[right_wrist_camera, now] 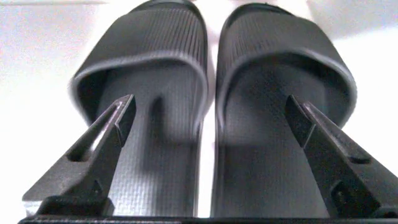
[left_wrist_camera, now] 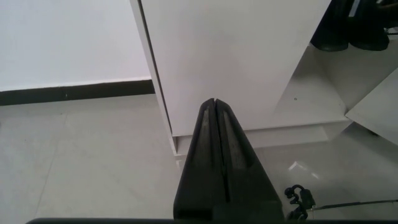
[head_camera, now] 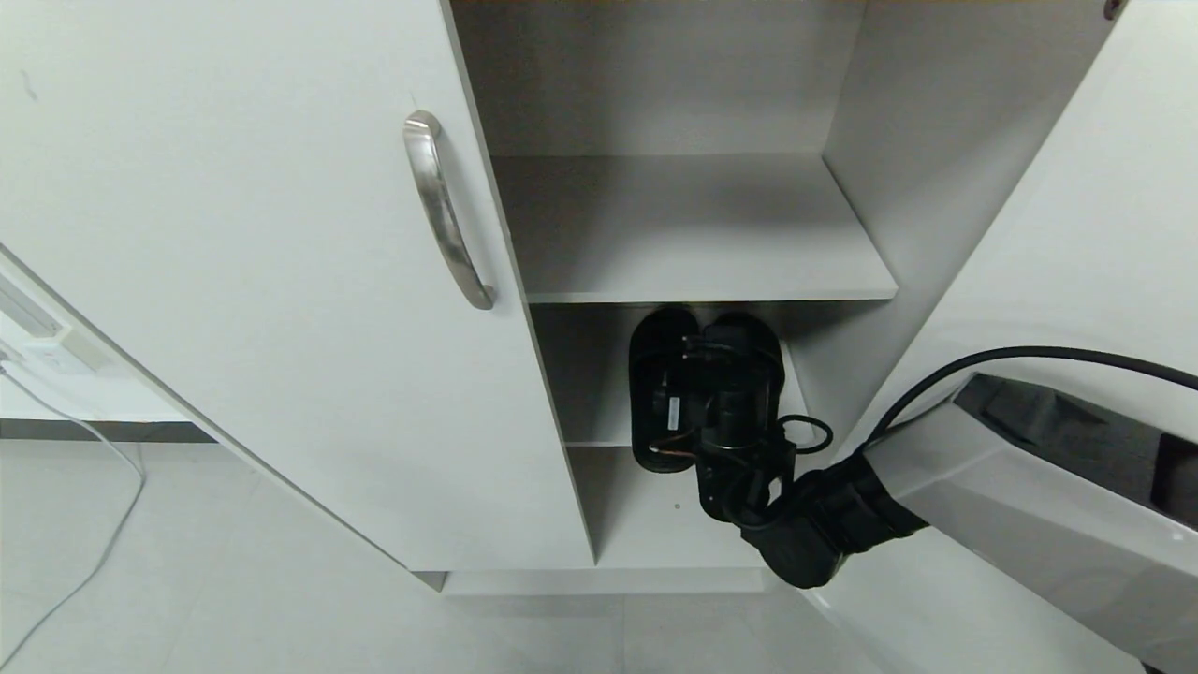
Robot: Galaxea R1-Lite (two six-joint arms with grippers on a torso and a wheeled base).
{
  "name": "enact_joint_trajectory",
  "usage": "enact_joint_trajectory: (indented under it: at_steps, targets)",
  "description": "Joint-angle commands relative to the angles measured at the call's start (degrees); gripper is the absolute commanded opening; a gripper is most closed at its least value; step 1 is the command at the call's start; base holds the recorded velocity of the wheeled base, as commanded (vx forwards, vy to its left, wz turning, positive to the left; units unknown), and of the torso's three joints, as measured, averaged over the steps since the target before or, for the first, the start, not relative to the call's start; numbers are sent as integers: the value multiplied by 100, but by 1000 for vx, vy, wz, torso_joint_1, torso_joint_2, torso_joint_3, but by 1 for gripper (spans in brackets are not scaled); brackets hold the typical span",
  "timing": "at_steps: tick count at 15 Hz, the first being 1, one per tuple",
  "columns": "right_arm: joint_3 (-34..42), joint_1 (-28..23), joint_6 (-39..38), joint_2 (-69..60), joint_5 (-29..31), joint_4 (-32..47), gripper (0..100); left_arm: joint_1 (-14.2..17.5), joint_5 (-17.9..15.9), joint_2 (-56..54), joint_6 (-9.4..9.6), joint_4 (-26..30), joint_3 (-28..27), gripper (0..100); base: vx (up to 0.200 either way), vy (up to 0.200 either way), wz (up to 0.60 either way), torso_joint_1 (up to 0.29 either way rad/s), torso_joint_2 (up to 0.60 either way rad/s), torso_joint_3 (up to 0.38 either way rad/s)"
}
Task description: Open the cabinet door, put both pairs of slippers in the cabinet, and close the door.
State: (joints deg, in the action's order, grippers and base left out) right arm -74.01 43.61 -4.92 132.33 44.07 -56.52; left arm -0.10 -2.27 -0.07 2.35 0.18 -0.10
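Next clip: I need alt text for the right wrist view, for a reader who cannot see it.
A pair of black slippers lies side by side on a white cabinet shelf, ribbed straps at the far end. The right gripper is open close to the camera, with one dark finger over each slipper's footbed.

Right arm [head_camera: 1029,505] is a chunky white shell with a glossy dark panel [head_camera: 1058,431] on top, going all black at the wrist. A thick black cable [head_camera: 1020,352] arcs over it, and there's a thin looped wire [head_camera: 805,417] too. Right gripper [right_wrist_camera: 208,112] has matte black wedge fingers [right_wrist_camera: 102,149] with slotted sides. Left gripper [left_wrist_camera: 213,109] is the same black, tapering to a blunt tip.
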Motion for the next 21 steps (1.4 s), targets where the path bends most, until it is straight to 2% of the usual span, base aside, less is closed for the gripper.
enact_joint_trajectory:
  at_steps: [1,4,10,20,21]
  targets:
    - [792,254,0,-585,5,-263,100,1,-2,7,2,-1,1,0,0,0,0,0,0,0]
    - [1495,421,-105,-770,-4,-510,100,1,-2,7,2,-1,1,0,0,0,0,0,0,0]
    - [1539,544,-175,-752,-4,-597,100,1,-11,7,11,-1,1,0,0,0,0,0,0,0]
    - [1539,561,-175,-744,-4,-597,100,1,-2,7,2,-1,1,0,-200,0,0,2,1,4]
    - [1547,561,-175,-744,-4,-597,100,1,-2,7,2,-1,1,0,0,0,0,0,0,0]
